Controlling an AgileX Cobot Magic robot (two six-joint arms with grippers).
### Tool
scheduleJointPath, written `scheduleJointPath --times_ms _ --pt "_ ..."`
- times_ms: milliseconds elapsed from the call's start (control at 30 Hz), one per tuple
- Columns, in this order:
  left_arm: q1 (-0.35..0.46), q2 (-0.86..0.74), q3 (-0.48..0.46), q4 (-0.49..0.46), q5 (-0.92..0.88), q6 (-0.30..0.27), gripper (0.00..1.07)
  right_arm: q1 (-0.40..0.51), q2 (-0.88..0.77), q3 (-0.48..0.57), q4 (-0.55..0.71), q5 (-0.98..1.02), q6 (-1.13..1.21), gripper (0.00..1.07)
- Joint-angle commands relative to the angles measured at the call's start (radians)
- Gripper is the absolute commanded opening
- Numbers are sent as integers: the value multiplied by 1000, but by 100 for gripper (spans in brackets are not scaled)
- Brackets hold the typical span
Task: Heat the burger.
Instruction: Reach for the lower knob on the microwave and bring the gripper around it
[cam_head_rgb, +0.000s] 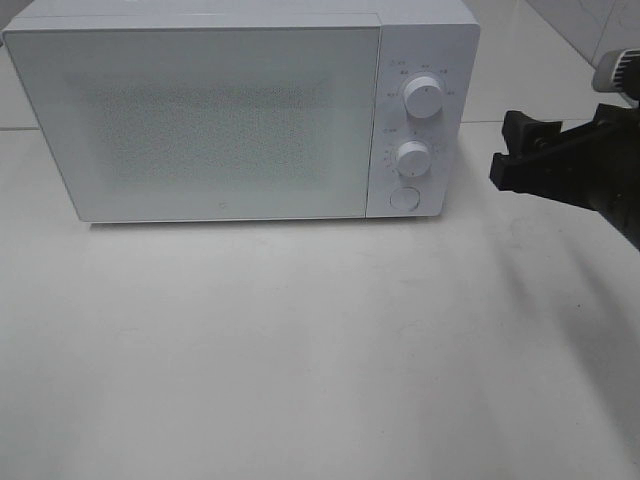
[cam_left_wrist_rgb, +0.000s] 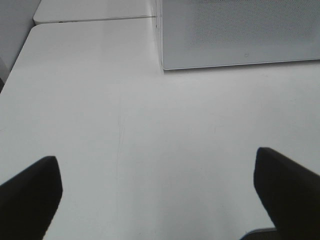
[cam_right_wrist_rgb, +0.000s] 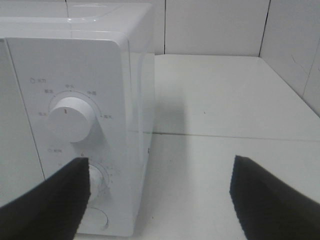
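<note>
Bare desk (cam_head_rgb: 300, 380) fills the lower half of the high view. The microwave (cam_head_rgb: 200, 120) occupies the upper left and centre of the frame, its door (cam_head_rgb: 200, 60) shut flat. The control panel (cam_head_rgb: 450, 190) to the right of the door carries an upper dial (cam_head_rgb: 424, 97), a lower dial (cam_head_rgb: 412, 157) and a round button (cam_head_rgb: 404, 198) beneath them.

Burger: not visible in any view. The door's dotted screen shows nothing behind it, so whether the burger sits inside cannot be confirmed. With the door shut, that is the likely position.

Right gripper (cam_head_rgb: 510, 148): at the right edge of the frame, level with the lower dial and apart from the panel, jaws spread wide, holding nothing. Its wrist view faces both dials.

Left gripper (cam_left_wrist_rgb: 156, 160): absent from the high view. Its wrist view shows the jaws wide and empty over bare desk, near the microwave's front corner.

Assessment: the step in hand appears to be setting the controls. The next move calls for the right gripper to advance squarely onto a dial, close on its rim and turn it without slipping.
</note>
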Motion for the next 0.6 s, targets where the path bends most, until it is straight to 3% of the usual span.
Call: scheduleJointPath --times_ms 33,333,600 --pt "-1 -26 2 0 -17 -8 98 26 15 -1 8 -63 -17 76" --pt "-1 -26 2 0 -17 -8 98 212 154 -14 216 -300 -17 76" --pt "-1 -26 2 0 -17 -8 98 274 236 -72 246 -350 -17 76"
